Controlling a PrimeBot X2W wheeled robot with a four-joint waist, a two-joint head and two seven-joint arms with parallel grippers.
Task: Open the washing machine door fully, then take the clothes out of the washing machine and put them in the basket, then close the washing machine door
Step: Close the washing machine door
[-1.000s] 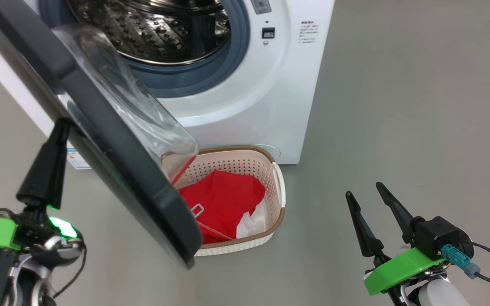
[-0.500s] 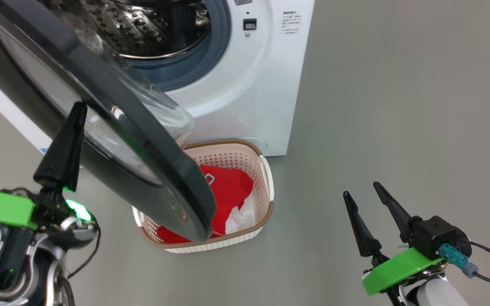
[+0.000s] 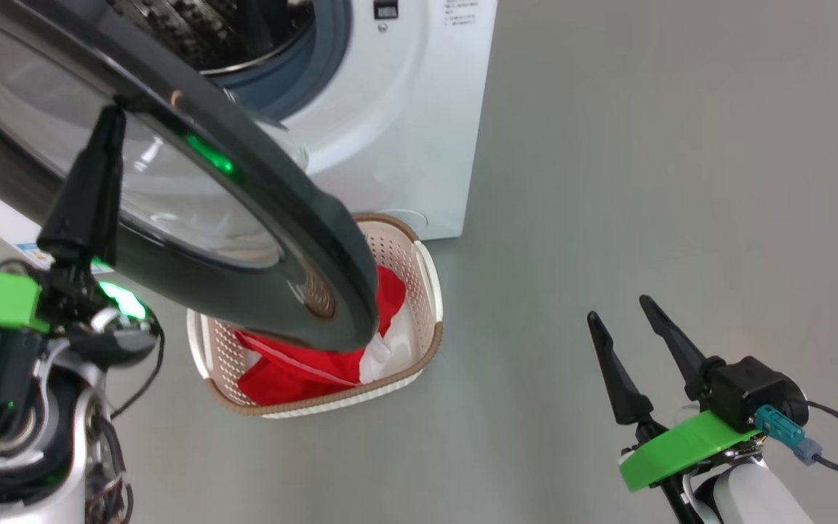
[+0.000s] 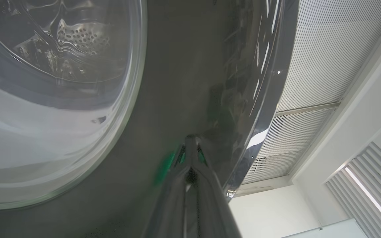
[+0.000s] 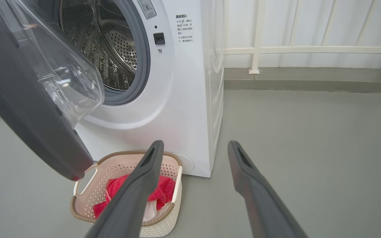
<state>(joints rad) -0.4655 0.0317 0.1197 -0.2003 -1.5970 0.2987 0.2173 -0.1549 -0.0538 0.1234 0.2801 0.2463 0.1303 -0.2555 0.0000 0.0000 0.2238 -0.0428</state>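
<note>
Door [image 3: 244, 240] swung closer — glossy black rim [image 3: 324, 240]; bulging clear glass [image 3: 172, 196]

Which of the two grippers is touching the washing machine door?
The left gripper: its shut tips press on the black rim of the washing machine door. The right gripper is open, away from it.

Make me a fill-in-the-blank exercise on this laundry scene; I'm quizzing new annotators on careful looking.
The clothes in the basket are bright ___.
The left gripper, fingers shut, touches the washing machine door on its glossy ___ rim.
The right gripper is open and holds ___.
Missing words: red; black; nothing.
</note>
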